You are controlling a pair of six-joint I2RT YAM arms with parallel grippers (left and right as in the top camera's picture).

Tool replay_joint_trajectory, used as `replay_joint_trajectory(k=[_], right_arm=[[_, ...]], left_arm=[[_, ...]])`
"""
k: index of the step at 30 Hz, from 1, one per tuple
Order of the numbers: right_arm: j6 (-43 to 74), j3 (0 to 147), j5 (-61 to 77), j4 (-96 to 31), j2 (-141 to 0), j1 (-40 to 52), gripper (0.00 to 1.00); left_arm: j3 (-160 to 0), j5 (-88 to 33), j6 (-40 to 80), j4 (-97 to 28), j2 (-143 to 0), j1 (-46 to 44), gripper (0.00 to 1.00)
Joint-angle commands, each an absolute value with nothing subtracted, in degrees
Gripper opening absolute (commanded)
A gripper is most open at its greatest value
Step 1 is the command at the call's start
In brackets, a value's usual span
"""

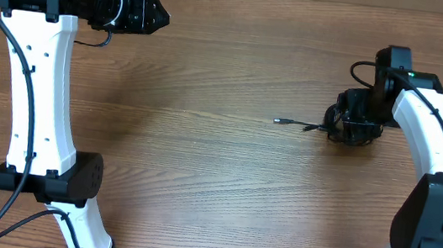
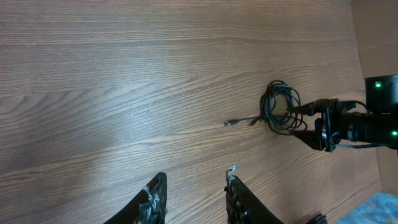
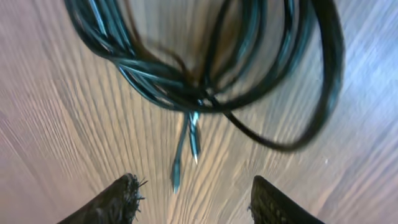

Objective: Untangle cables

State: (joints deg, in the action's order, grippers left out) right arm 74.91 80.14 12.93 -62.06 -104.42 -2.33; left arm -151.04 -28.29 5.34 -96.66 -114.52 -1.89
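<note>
The cables [image 3: 186, 99] lie in a loose, tangled coil near the right edge of the tabletop [image 1: 198, 180]. One strand trails out toward the middle and ends in a small plug [image 1: 277, 121]. The right claw [image 3: 194, 183] hangs low just over the coil with its fingers spread, pinching nothing. The left claw [image 2: 194, 177] is up at the far left corner, well apart from the cables, its fingers parted and empty.

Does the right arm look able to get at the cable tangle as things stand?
Likely yes. The right gripper is close over the cables, jaws open, with the tangle just ahead of it and nothing in between.
</note>
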Motion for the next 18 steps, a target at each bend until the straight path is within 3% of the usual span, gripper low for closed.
replay_joint_trajectory(k=[1, 6, 14, 18], right_arm=[[77.97, 80.49, 18.96, -63.59, -102.87, -3.97, 0.57], [77.78, 80.51, 18.33, -67.7, -100.38, -6.33, 0.6], [74.61, 80.29, 1.43, -69.14, -97.14, -7.57, 0.66], [74.52, 78.63, -0.6, -68.23, -97.32, -7.46, 0.66]], left_arm=[[-151.28, -27.94, 3.62, -96.79, -113.01, -2.33, 0.31], [-151.28, -27.92, 3.57, -96.79, -113.01, -2.33, 0.31], [-151.28, -27.94, 3.36, -96.79, -113.01, -2.33, 0.31], [-151.28, -27.94, 3.38, -96.79, -113.01, -2.33, 0.3]])
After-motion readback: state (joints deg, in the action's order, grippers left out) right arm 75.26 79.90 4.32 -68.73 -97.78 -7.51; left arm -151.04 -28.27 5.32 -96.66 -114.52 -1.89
